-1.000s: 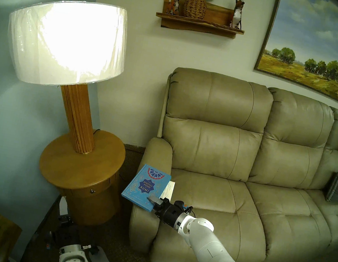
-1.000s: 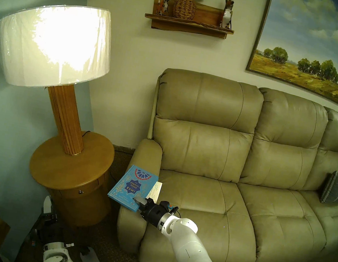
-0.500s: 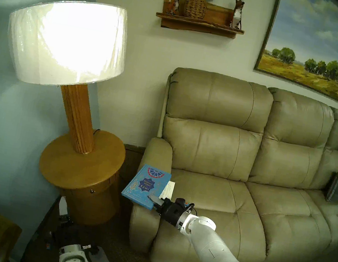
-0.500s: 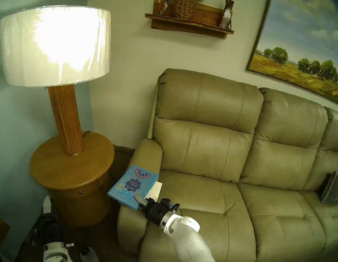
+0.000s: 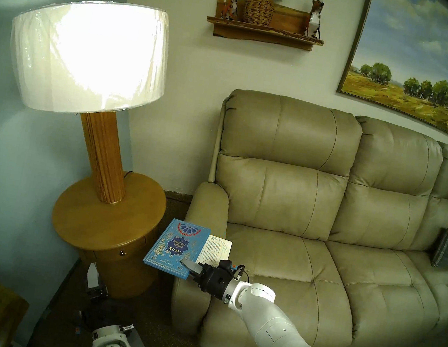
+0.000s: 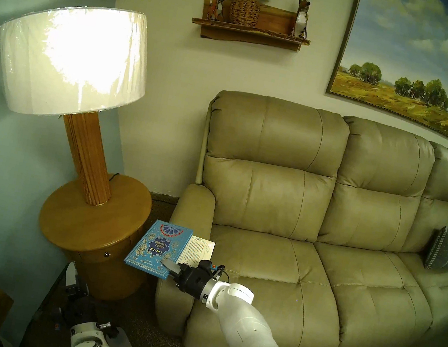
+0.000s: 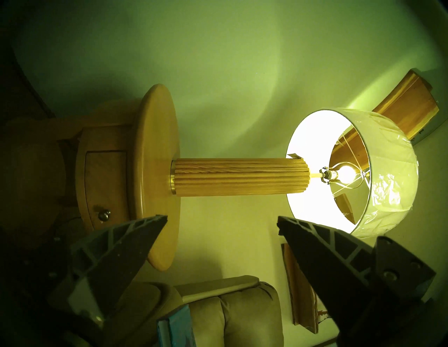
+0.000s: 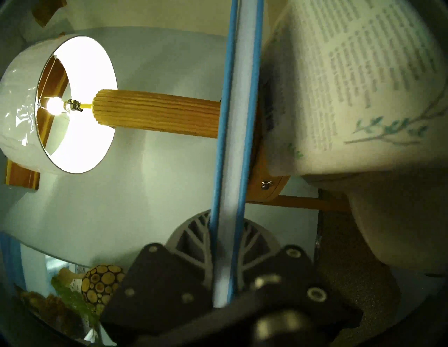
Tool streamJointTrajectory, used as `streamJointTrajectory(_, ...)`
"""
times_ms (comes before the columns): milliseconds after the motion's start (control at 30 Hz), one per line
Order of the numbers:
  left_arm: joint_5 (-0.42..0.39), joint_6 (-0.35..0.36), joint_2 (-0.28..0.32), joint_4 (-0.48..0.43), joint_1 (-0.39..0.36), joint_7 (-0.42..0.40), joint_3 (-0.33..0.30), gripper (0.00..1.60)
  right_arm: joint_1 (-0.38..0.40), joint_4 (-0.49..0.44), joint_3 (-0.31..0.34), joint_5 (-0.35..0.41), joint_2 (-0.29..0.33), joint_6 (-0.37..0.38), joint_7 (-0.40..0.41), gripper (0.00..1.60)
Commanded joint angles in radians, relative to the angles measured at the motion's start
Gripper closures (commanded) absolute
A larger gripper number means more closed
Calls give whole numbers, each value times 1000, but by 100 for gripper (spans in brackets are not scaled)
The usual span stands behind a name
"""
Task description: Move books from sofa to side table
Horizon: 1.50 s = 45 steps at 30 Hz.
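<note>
Now the right tool (image 5: 190, 267) clamps the blue book's (image 5: 177, 247) corner — over the sofa (image 5: 299, 211) arm.

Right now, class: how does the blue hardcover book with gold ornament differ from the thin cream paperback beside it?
The blue hardcover book with gold ornament is clamped at its near corner by the right gripper and juts past the sofa's arm toward the round wooden side table; the thin cream paperback lies free on the beige leather sofa. The hardcover is thicker and ornate, the paperback slim with printed text. Neither is on the table yet.
</note>
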Motion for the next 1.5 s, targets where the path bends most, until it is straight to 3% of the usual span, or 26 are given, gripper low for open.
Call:
streamJointTrajectory(0,-15,16,-7,9,-19,-20,15,0,2,-59,-52,-13,-53,10,90,160)
streamJointTrajectory(167,-38,60,-3,16,-31,-3,33,0,-10,-72,-82,-37,-50,24,116,160)
streamJointTrajectory(333,-11,55,-3,19,-62,-30,56,0,-26,-77,-96,-56,-40,30,120,160)
streamJointTrajectory(567,-21,58,4,34,-105,19,60,1,-52,-107,-102,-72,-26,35,140,160)
streamJointTrajectory(600,-31,68,8,35,-110,39,58,8,-53,-111,-103,-72,-24,35,143,160)
streamJointTrajectory(633,-31,66,8,46,-119,38,54,36,-56,-116,-103,-72,-23,36,144,160)
streamJointTrajectory(833,-48,127,36,42,-122,98,59,40,-60,-130,-101,-68,-23,42,153,160)
streamJointTrajectory(933,-45,150,46,23,-113,102,68,56,-60,-132,-102,-68,-26,47,153,160)
streamJointTrajectory(1000,-45,162,47,19,-112,98,70,53,-58,-132,-103,-67,-28,52,153,160)
streamJointTrajectory(1167,-47,177,52,11,-112,103,78,26,-54,-131,-105,-67,-32,59,150,160)
streamJointTrajectory(1333,-47,188,56,18,-114,105,89,26,-47,-123,-107,-68,-36,68,149,160)
streamJointTrajectory(1367,-46,188,56,21,-116,105,90,45,-46,-122,-107,-68,-36,69,149,160)
streamJointTrajectory(1400,-45,190,58,24,-118,109,93,52,-46,-123,-108,-69,-37,70,150,160)
streamJointTrajectory(1467,-43,190,59,32,-124,114,97,80,-46,-126,-110,-69,-37,74,152,160)
